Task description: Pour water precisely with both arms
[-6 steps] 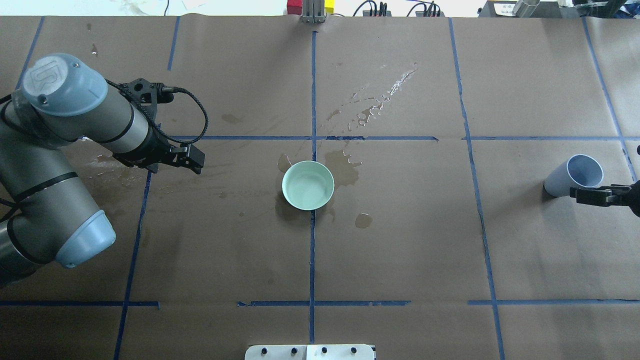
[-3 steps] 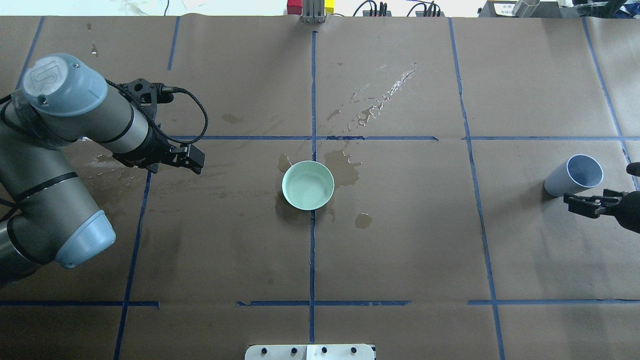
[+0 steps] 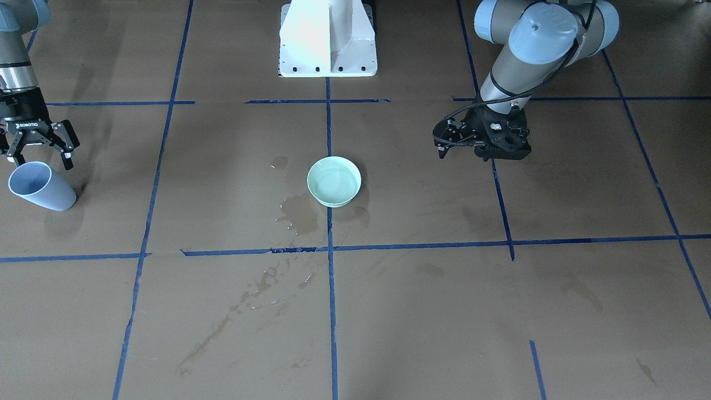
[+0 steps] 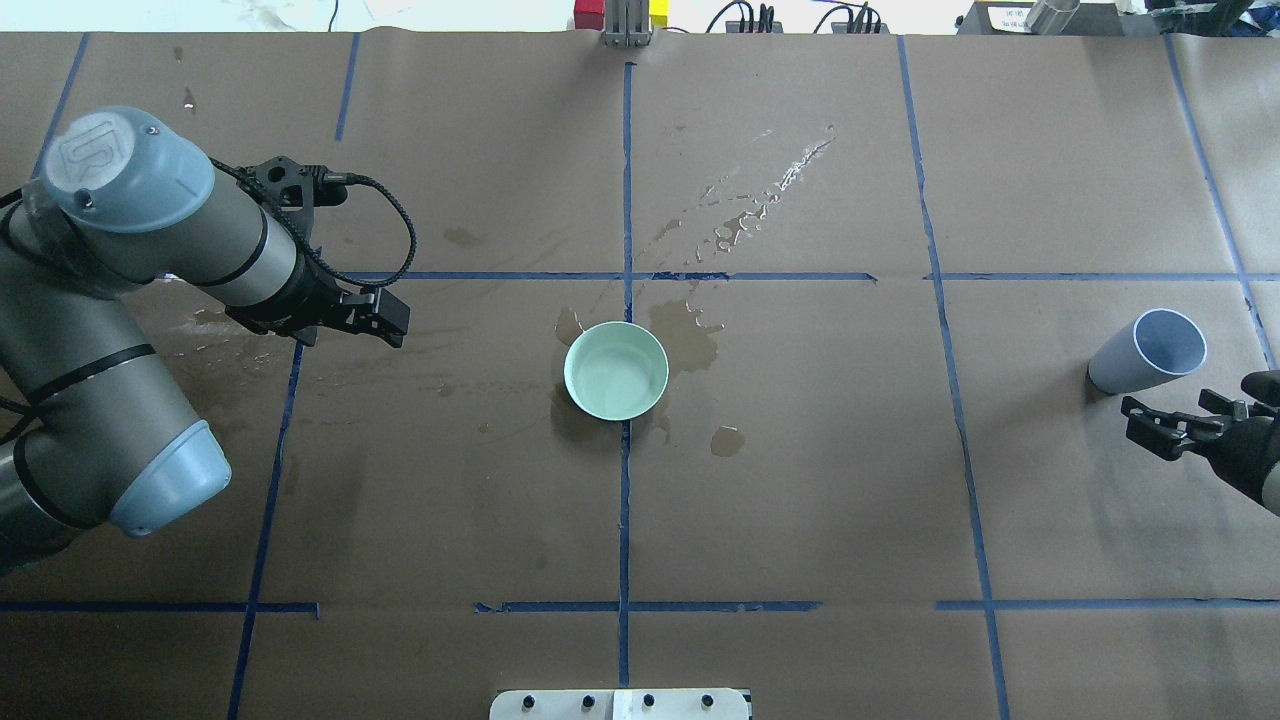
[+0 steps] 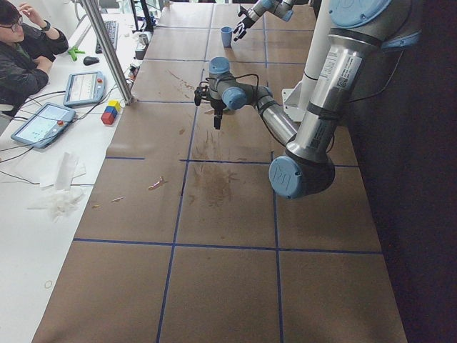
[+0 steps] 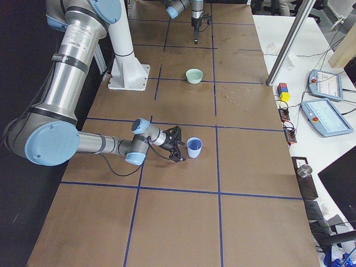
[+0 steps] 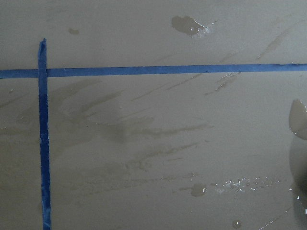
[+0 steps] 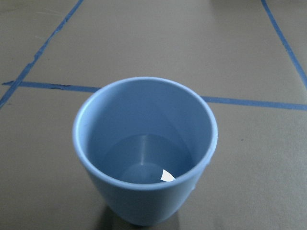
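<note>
A pale blue cup (image 4: 1145, 352) stands upright at the table's right side; it also shows in the front-facing view (image 3: 39, 186) and fills the right wrist view (image 8: 144, 148). A little water (image 8: 144, 165) lies in its bottom. My right gripper (image 4: 1135, 425) is open and empty, just on the robot's side of the cup and apart from it. A mint green bowl (image 4: 616, 370) sits at the table's centre with a faint sheen inside. My left gripper (image 4: 390, 318) hovers open and empty over the brown paper, well left of the bowl.
Brown paper with blue tape lines (image 4: 627, 480) covers the table. Dark wet stains (image 4: 690, 335) ring the bowl, and shiny droplets (image 4: 760, 205) trail behind it. The white pedestal base (image 3: 328, 39) stands at the robot's edge. An operator (image 5: 25, 50) sits by tablets beyond the far side.
My right gripper has come down toward the table beside the cup. The cup stays put. The left arm has not moved.
</note>
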You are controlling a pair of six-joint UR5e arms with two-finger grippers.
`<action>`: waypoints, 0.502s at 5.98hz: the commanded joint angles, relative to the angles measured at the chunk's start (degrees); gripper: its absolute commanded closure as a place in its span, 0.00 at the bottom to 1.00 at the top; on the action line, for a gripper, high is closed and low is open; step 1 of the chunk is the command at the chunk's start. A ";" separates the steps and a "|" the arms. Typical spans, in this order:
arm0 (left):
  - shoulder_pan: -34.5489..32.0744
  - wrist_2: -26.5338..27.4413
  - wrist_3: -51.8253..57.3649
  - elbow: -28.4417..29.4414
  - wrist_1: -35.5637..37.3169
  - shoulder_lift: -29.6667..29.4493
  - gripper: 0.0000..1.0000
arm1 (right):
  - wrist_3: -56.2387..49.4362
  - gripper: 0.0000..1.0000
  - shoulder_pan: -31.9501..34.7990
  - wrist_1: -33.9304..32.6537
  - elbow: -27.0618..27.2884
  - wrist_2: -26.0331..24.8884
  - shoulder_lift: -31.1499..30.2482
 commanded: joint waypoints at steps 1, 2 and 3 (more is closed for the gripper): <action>-0.05 0.00 -0.02 -0.10 -0.02 -0.03 0.00 | 1.83 0.01 -2.22 3.82 -3.89 -6.77 1.89; -0.05 0.00 -0.02 -0.10 0.06 -0.03 0.00 | 1.83 0.01 -2.57 3.82 -4.07 -8.02 2.59; -0.05 -0.09 -0.02 -0.10 0.06 -0.03 0.00 | 1.83 0.00 -2.66 3.82 -4.07 -8.46 3.03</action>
